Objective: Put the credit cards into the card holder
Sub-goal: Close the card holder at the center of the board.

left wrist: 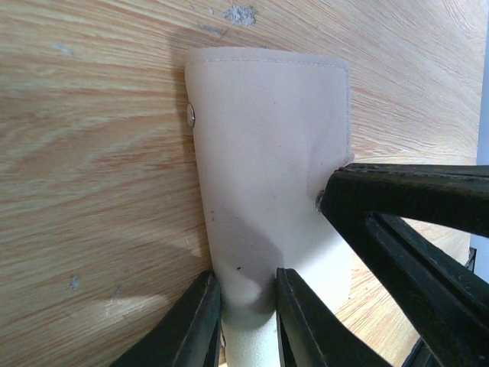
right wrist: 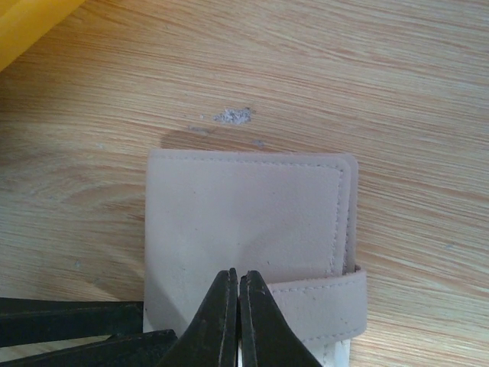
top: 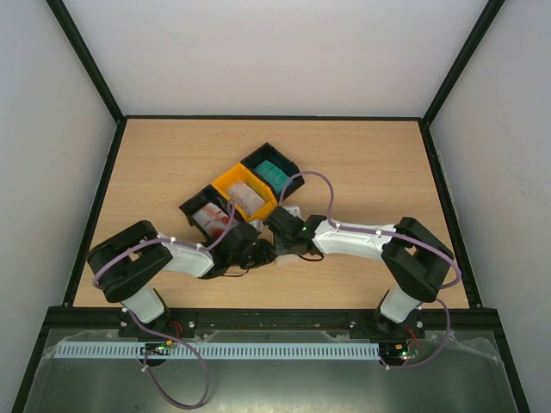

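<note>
The beige card holder (left wrist: 267, 145) lies folded on the wood. My left gripper (left wrist: 248, 302) is shut on its near edge and bunches the fabric between the fingers. My right gripper (right wrist: 238, 284) is closed to a hairline at the end of the holder's snap tab (right wrist: 325, 302), over the card holder (right wrist: 244, 206). From above, both grippers (top: 269, 243) meet and hide the holder. The red-blotched card (top: 213, 218), the white-grey card (top: 246, 197) and the teal card (top: 275, 175) each lie in a separate tray compartment.
The joined black-yellow-black trays (top: 225, 183) sit diagonally just behind the grippers; a yellow corner (right wrist: 27, 19) shows in the right wrist view. My right gripper's black fingers (left wrist: 405, 206) cross the left wrist view. A small grey scuff (right wrist: 233, 115) marks the wood.
</note>
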`<state>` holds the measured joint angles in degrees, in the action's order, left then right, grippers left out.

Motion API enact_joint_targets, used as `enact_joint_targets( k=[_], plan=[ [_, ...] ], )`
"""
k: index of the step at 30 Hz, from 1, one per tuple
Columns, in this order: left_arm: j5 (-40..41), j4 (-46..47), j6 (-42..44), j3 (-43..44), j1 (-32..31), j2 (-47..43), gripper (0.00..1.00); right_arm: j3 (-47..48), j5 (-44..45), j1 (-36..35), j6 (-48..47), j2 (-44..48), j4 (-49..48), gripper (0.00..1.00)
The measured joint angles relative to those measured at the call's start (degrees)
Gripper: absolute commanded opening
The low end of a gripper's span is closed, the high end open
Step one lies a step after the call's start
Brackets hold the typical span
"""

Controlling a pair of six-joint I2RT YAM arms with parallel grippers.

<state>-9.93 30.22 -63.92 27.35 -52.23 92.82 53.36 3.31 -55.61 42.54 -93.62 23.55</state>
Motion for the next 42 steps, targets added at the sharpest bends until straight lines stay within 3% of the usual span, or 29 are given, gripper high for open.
enact_joint_targets(
  k=[37, 39, 42],
  plan=[
    [0.0, 0.0, 0.11, 0.0, 0.0, 0.0, 0.23, -3.19, 1.18, 0.0, 1.46, 3.61, -4.74, 0.02],
    [0.0, 0.0, 0.11, 0.0, 0.0, 0.0, 0.23, -3.19, 1.31, 0.0, 1.44, 3.61, -4.74, 0.06],
    [0.0, 0.0, 0.11, 0.0, 0.0, 0.0, 0.23, -3.19, 2.54, 0.0, 1.46, 3.63, -4.35, 0.2]
  ],
)
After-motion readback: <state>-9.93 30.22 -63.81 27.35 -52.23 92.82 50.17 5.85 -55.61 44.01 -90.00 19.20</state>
